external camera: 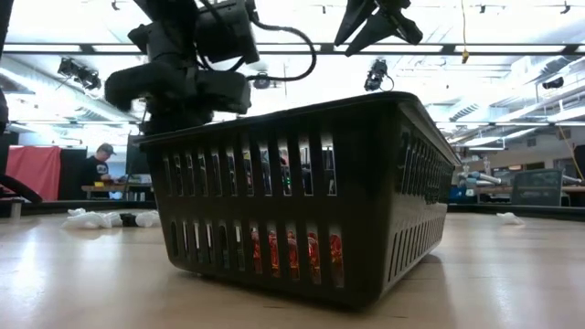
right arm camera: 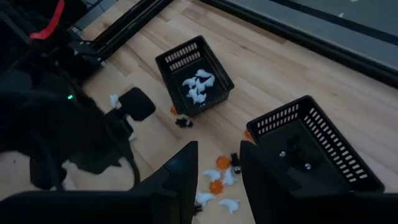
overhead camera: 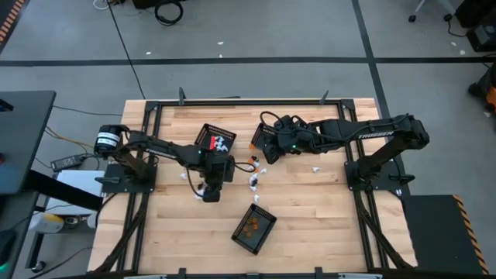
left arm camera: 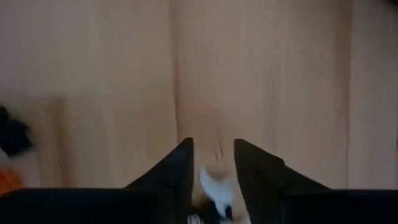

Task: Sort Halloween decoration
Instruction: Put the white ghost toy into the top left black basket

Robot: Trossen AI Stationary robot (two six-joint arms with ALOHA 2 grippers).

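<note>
Looking past my left claw (left arm camera: 212,165), I see its two dark fingers parted a little over bare wood, with a small white trinket (left arm camera: 214,186) lying between them near their base; whether it is pinched or just sitting there I cannot tell. From above, this claw (overhead camera: 211,191) hangs at about 9 o'clock of the table's (overhead camera: 325,225) middle. The loose Halloween decoration (overhead camera: 253,180), white and orange bits, lies scattered just at its 3 o'clock. A basket with white pieces (overhead camera: 218,140) sits at its 12 o'clock, and a basket with orange pieces (overhead camera: 254,229) at its 5 o'clock.

My right claw (right arm camera: 217,163) hovers high with its fingers apart and nothing between them, above the scattered trinkets. A third basket holding dark pieces (right arm camera: 317,146) sits just beside it, toward 12 o'clock of the table's middle.
</note>
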